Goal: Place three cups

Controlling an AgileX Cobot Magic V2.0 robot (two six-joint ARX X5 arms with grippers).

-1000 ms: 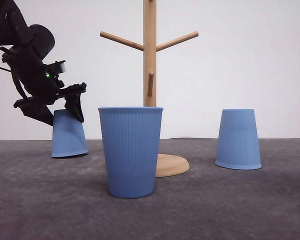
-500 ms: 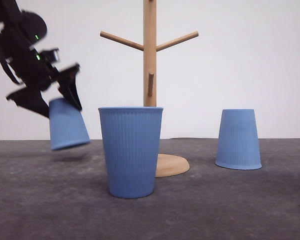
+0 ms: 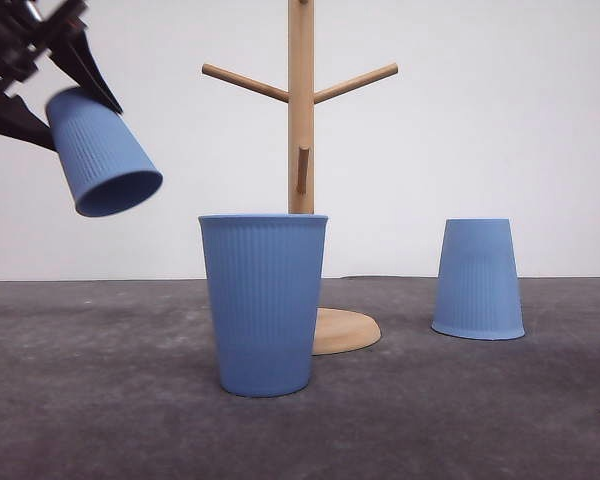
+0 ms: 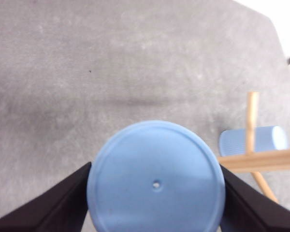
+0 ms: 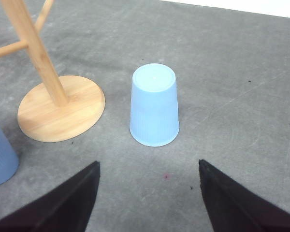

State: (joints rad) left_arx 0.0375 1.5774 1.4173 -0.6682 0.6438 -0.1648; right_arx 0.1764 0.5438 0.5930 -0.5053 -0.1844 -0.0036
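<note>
Now the left gripper (image 3: pixel 68 80) clamps the lifted cup (image 3: pixel 102 150) by its base, tilted above the table's (image 3: pixel 80 400) left edge — light, thin-walled, easily crushed. Right gripper (image 5: pixel 147 193) gapes wide — empty, near the inverted cup (image 5: pixel 154 104).

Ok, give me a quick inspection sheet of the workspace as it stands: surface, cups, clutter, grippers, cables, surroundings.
Surface: grey mat, a few small specks in the right wrist view.
Held cup: in the air at the left, tilted, mouth down and toward the rack, gripped near its base.
Middle cup: upright, mouth up, in front of the rack's base.
Right cup: upside down on the mat, apart from the rack.
Rack: wooden peg tree on a round base, pegs bare.
Clutter: nothing seen.
Left gripper: shut on held cup.
Right gripper: open, above the mat near the right cup, holding nothing.
Cables: nothing seen.
Surroundings: plain white wall.
</note>
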